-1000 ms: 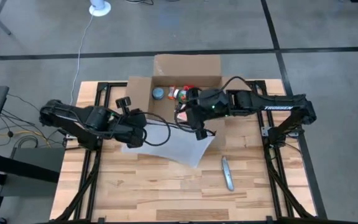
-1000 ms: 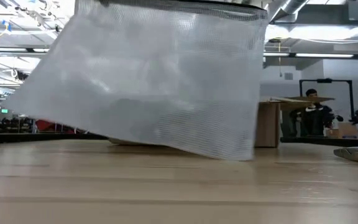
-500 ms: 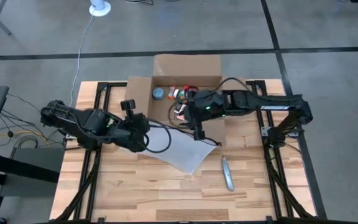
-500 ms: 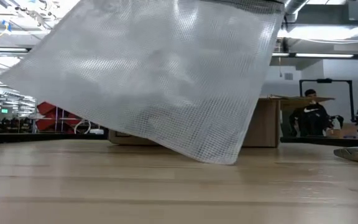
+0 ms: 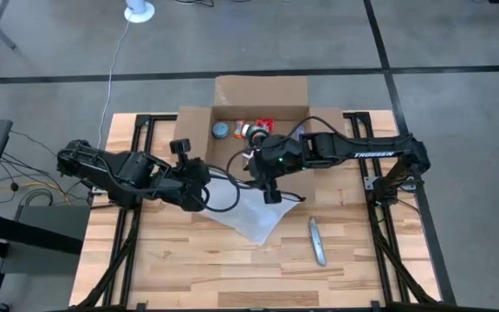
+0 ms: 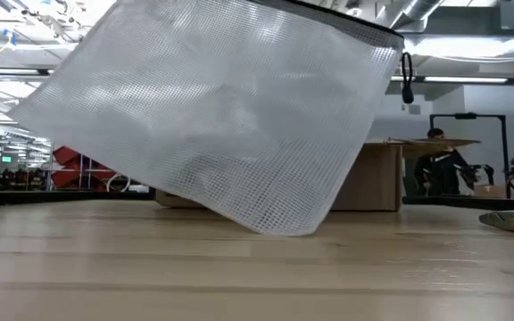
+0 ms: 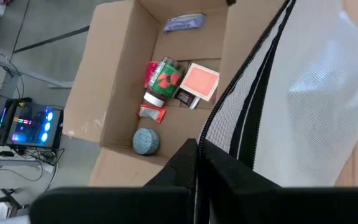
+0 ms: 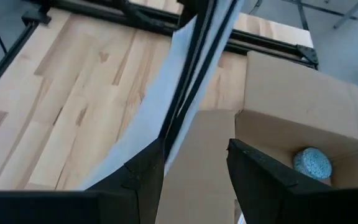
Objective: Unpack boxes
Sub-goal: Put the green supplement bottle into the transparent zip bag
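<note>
The box (image 5: 258,121) sits at the top middle of the table (image 5: 189,269), open side up. Small things lie in it, a ball (image 5: 221,130) at their left. Below the box, a mesh bag (image 5: 249,212) hangs between two grippers, the left gripper (image 5: 204,192) and the right gripper (image 5: 271,192). A knife (image 5: 317,242) lies on the table at lower right.

mesh bag (image 5: 251,211) over table (image 5: 189,273) | knife (image 5: 317,242) right

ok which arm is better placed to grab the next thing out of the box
Right, probably. The right gripper hangs open beside the bag's zip edge, nearest the open cardboard box. The left gripper is shut on the mesh bag, so it is occupied.
</note>
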You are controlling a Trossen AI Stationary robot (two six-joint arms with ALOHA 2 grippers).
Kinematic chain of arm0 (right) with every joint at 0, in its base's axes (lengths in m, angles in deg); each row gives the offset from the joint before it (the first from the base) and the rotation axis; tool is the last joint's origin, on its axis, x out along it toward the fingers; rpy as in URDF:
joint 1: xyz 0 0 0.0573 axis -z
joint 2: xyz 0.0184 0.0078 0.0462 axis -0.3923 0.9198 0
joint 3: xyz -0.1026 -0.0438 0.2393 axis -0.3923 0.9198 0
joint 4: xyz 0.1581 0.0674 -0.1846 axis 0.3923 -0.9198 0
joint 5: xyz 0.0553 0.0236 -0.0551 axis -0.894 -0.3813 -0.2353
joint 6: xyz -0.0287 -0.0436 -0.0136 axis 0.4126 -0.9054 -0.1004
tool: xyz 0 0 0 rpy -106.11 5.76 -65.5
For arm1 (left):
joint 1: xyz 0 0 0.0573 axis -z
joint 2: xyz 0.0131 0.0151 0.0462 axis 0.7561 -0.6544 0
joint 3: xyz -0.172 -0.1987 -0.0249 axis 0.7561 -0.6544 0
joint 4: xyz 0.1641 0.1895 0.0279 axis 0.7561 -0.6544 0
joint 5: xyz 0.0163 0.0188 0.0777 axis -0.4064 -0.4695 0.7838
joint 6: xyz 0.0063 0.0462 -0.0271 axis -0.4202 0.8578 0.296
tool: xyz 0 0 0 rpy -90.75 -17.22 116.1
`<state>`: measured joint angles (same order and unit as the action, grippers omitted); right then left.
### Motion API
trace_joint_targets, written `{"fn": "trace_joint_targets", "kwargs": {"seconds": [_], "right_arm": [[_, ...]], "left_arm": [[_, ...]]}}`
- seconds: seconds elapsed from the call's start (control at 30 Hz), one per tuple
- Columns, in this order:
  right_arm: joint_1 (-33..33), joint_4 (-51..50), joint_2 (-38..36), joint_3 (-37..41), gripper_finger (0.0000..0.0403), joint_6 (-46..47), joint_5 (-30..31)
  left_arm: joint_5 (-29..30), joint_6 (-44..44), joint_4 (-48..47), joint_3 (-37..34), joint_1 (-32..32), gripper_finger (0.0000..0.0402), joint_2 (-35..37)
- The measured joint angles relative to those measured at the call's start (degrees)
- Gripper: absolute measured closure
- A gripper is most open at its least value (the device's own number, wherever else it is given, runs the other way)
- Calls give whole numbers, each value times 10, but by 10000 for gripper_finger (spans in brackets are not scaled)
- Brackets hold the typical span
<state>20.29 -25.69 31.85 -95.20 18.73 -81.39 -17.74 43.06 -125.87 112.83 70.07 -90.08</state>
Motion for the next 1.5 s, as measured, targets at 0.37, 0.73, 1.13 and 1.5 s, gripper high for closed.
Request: {"fn": "trace_joint_targets", "kwargs": {"seconds": [0.37,0.73,1.13,1.5], "right_arm": [[-3,22,0,39,243,54,3],[20,17,6,44,247,32,48],[17,-5,25,44,400,-32,-19],[44,-32,25,44,403,-46,-12]], "left_arm": [[-1,26,35,0,0,401,0],[-14,28,44,0,7,401,0],[-28,38,92,0,4,402,0],[-233,102,150,0,-60,337,0]]}}
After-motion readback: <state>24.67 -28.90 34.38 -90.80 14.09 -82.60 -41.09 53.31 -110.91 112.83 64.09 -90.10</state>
